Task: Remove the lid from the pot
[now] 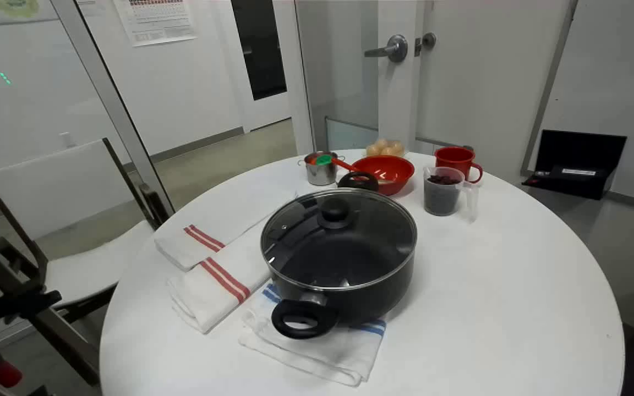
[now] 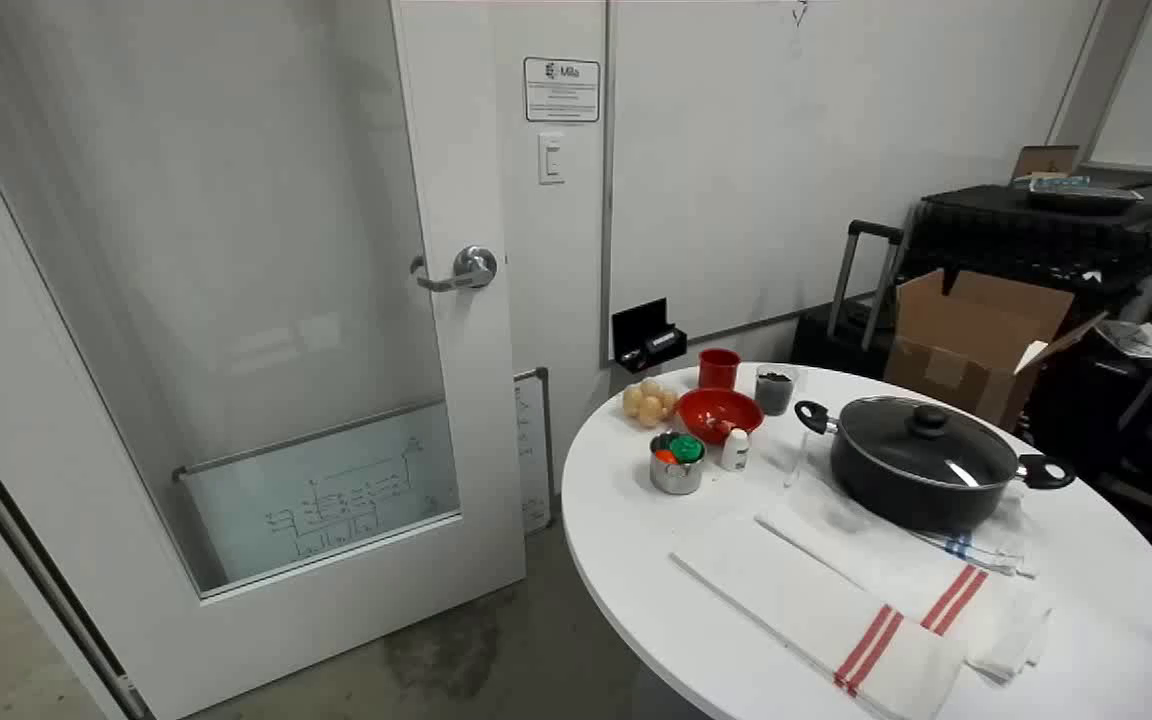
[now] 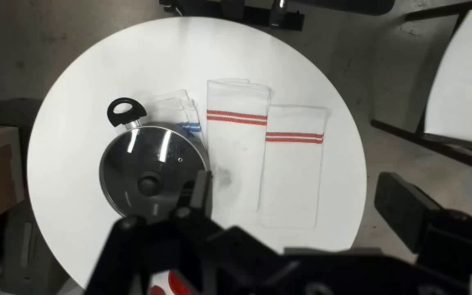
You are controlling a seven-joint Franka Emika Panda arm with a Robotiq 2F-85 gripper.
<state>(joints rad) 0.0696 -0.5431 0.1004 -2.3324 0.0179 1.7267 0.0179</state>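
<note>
One wide-spread hand [image 3: 295, 186] is hovering empty, and I am finding the lid [image 3: 149, 166] lying leftward of it in the wrist view.

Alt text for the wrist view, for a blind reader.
A black pot with its glass lid on, seen from above, sits over part of a blue-striped towel on a round white table. Two red-striped towels lie right of it in frame; the hand, open and blurred, spans the bottom.
</note>
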